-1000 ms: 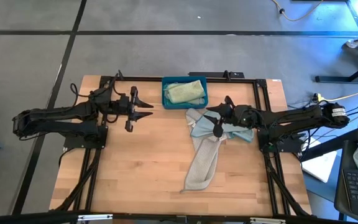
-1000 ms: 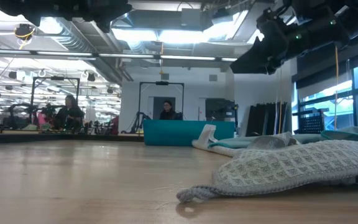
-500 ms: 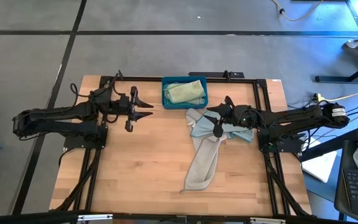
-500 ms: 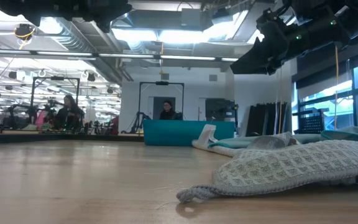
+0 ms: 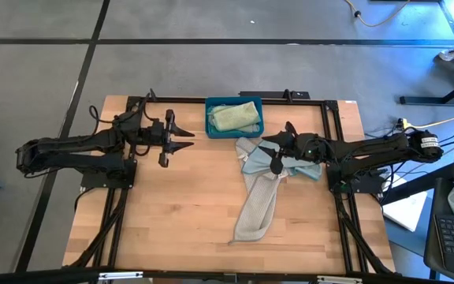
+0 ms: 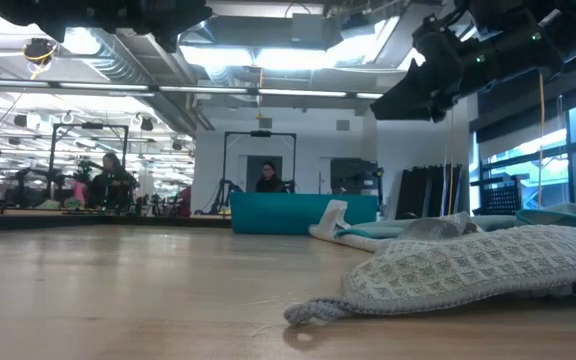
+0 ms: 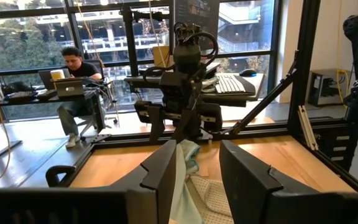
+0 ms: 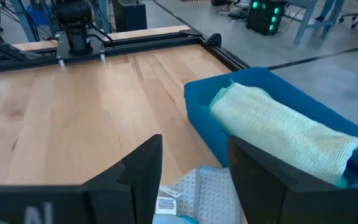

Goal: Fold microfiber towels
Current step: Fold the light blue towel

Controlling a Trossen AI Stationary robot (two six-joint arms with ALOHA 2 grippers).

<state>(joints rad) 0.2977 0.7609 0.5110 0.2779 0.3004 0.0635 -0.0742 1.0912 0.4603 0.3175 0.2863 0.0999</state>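
A grey towel point(image 5: 257, 207) is trailing from the towel pile point(image 5: 268, 162) under the right gripper point(image 5: 275, 152), whose fingers are standing apart, seemingly gripping nothing. Picking one towel looks next. The bin point(image 5: 210, 126) is holding a folded green towel point(image 5: 236, 117). The left gripper point(image 5: 181, 136) is waiting, parted and empty.

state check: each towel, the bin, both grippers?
grey-beige towel: unfolded, stretched long across the table
pale blue towel: crumpled, under the right gripper
pale green towel: folded, in the bin
bin: upright, holding more than one towel
left gripper: open, empty
right gripper: open, above the towels
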